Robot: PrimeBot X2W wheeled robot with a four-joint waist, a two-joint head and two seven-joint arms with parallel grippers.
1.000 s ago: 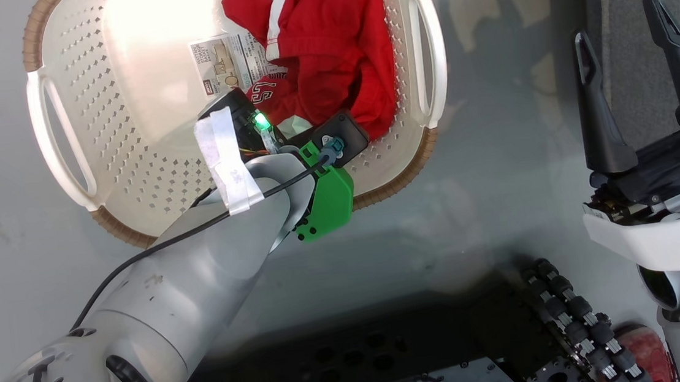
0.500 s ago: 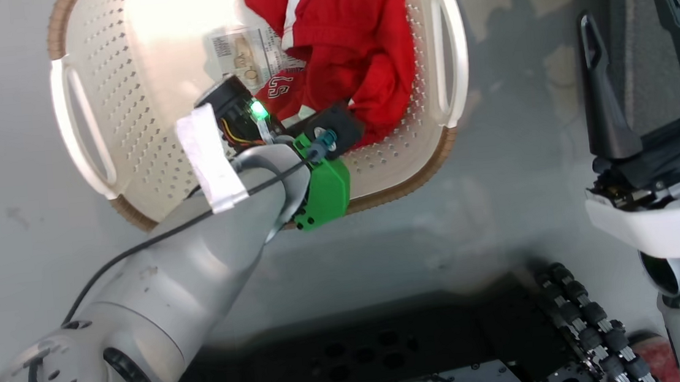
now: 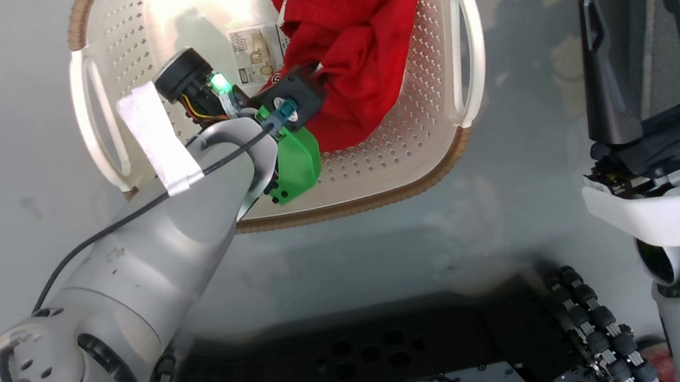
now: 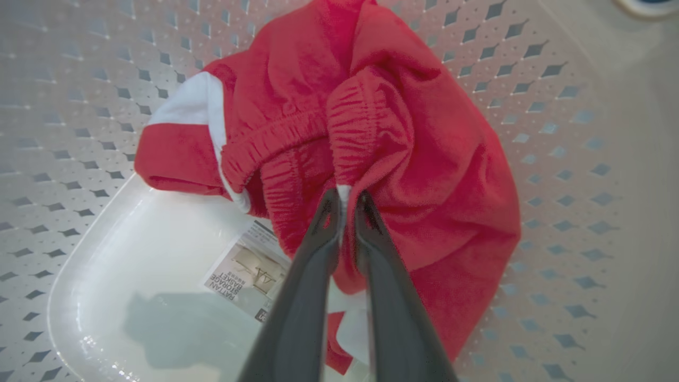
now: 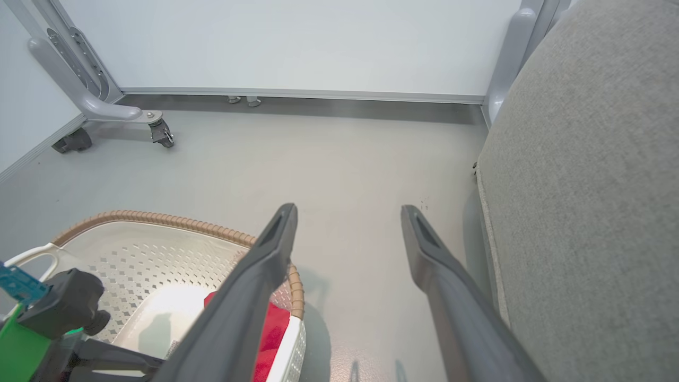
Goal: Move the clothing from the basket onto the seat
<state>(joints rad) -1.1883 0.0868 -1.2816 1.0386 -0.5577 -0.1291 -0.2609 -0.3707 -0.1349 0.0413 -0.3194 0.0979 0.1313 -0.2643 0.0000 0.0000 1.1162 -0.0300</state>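
- My left end effector [image 4: 342, 199]: inside basket [image 3: 410, 154], fingers clamped on gathered elastic fold of clothing [image 4: 424, 159].
- Clothing: bunched in basket, against perforated wall at handle nearest seat [image 5: 583, 185].
- Paper label [image 4: 241, 270]: on basket bottom, just beside clothing.
- My right end effector [image 5: 347, 212]: fingers spread, nothing between them, above floor [image 5: 345, 154] between basket rim and seat edge.
- Basket: on floor, near seat.
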